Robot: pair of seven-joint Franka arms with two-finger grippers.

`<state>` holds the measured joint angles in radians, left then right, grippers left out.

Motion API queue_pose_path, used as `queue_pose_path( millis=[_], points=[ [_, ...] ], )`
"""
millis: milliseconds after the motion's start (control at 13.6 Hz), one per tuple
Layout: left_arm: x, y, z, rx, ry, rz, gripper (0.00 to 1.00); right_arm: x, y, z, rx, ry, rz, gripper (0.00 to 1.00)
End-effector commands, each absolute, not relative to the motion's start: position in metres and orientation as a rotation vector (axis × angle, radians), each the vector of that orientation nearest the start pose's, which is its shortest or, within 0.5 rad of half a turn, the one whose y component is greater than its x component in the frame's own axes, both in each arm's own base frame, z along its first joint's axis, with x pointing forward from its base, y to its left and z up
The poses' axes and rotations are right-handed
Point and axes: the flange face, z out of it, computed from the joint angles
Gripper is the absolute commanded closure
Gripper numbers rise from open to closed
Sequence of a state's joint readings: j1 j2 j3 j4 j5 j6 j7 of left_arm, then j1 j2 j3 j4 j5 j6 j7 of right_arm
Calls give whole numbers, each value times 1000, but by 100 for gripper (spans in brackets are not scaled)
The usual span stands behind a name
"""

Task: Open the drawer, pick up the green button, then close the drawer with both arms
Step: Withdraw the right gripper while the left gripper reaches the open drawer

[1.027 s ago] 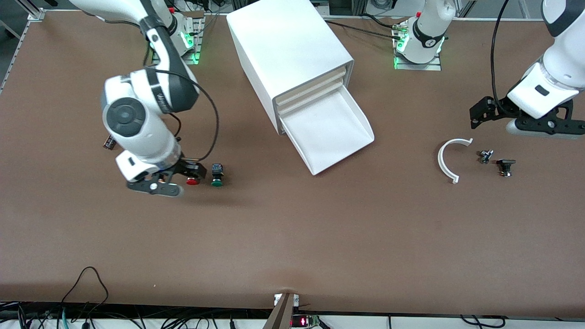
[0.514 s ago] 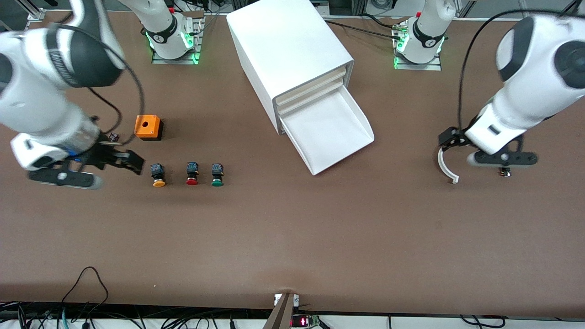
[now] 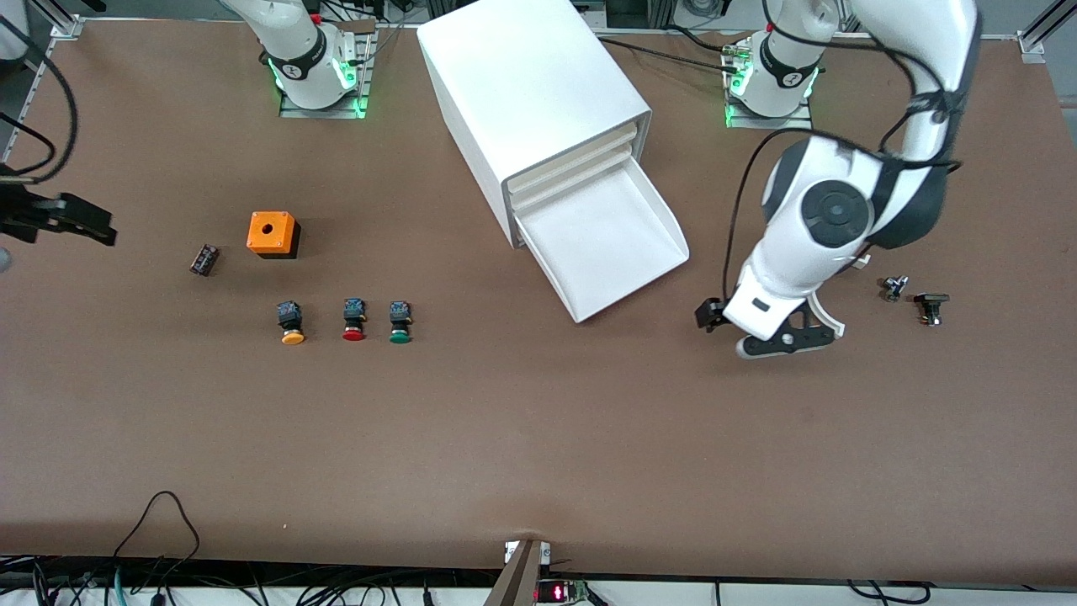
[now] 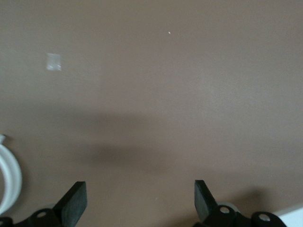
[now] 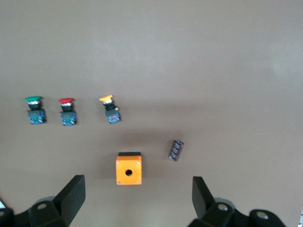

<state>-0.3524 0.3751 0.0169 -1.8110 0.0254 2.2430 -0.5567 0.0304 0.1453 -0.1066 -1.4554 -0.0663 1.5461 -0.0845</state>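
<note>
Brown bench with a large white box cabinet between the two arm bases. Its lowest drawer, a plain white tray, stands pulled out and shows nothing in it; the two drawers above are shut. The small push button with a round green cap and black-blue body lies on the bench toward the right arm's end, in a row just beside a red-capped button and then a yellow-capped button. An orange box with a round hole and a small dark cylinder lie farther from the front camera than this row. The right hand hangs over that end's bench edge, fingers wide, holding nothing. The left hand, fingers wide and empty, hovers over bare bench between the drawer and a curved white plastic strip.
</note>
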Motion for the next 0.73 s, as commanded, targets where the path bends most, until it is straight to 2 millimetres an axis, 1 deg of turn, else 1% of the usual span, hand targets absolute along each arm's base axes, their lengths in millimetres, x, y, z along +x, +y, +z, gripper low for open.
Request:
queue_pose_path(
  millis=[0, 73, 147, 220, 293, 367, 440, 514, 660],
  points=[
    [593, -222, 297, -3138, -493, -163, 0, 565, -45, 589, -3189, -53, 132, 0],
    [590, -228, 281, -3143, -563, -148, 0, 556, -45, 588, -3184, -30, 131, 0],
    [581, -245, 271, -3156, -612, -104, 0, 547, -45, 588, -3171, 19, 138, 0],
    [574, -252, 263, -3159, -642, -69, 0, 543, -44, 587, -3169, 109, 153, 0],
    [568, -261, 255, -3165, -628, -46, 0, 543, -44, 586, -3169, 131, 160, 0],
    [559, -269, 248, -3172, -637, -47, 0, 542, -45, 587, -3169, 134, 155, 0],
    [550, -273, 239, -3170, -682, -48, 0, 540, -45, 591, -3171, 132, 146, 0],
    [538, -285, 233, -3179, -725, -49, 0, 537, -46, 591, -3172, 134, 146, 0],
    [522, -301, 225, -3172, -813, -28, 0, 534, -46, 591, -3175, 109, 132, 0]
  ],
)
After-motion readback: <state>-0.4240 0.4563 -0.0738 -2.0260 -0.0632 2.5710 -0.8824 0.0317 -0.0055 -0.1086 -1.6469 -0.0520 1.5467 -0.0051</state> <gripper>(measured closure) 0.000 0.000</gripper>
